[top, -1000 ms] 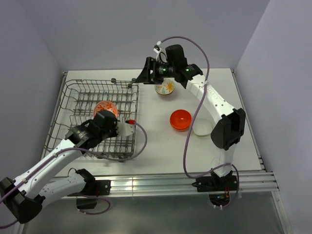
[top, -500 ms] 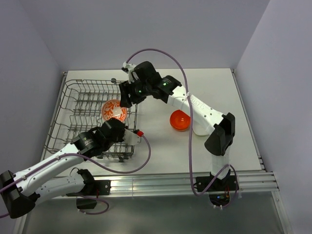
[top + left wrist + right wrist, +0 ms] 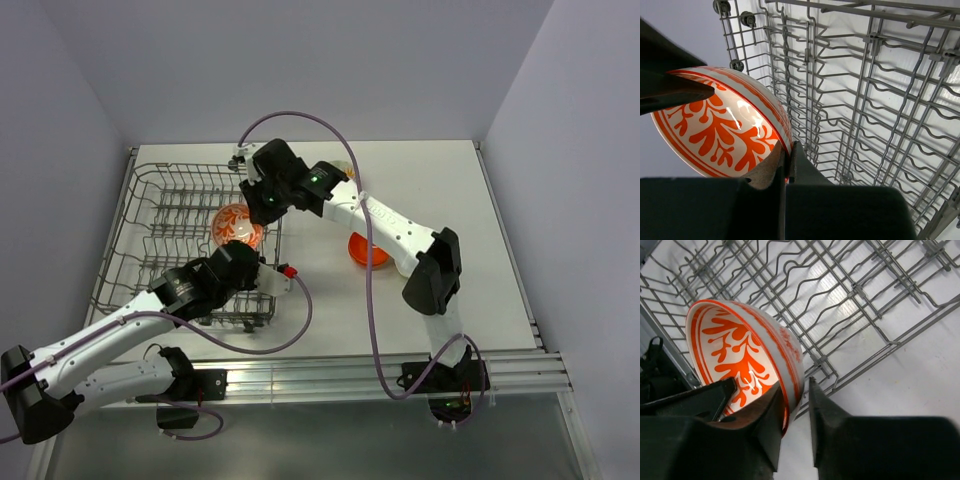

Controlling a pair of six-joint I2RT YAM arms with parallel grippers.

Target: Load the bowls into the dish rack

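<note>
Since a second ago the right arm has moved a short way lower and further over the dish rack [image 3: 160, 200] on the left. The right gripper [image 3: 795, 384] straddles the rim of the patterned bowl [image 3: 232, 224] (orange fronds on white), one finger inside and one outside; whether it squeezes cannot be told. The left gripper [image 3: 786, 150] pinches the same rim from the near side. That bowl is tilted on edge at the rack's right side. Two bowls show plainly. The second one, the glossy orange bowl [image 3: 358, 252], sits centre frame, partly hidden by the right arm.
</note>
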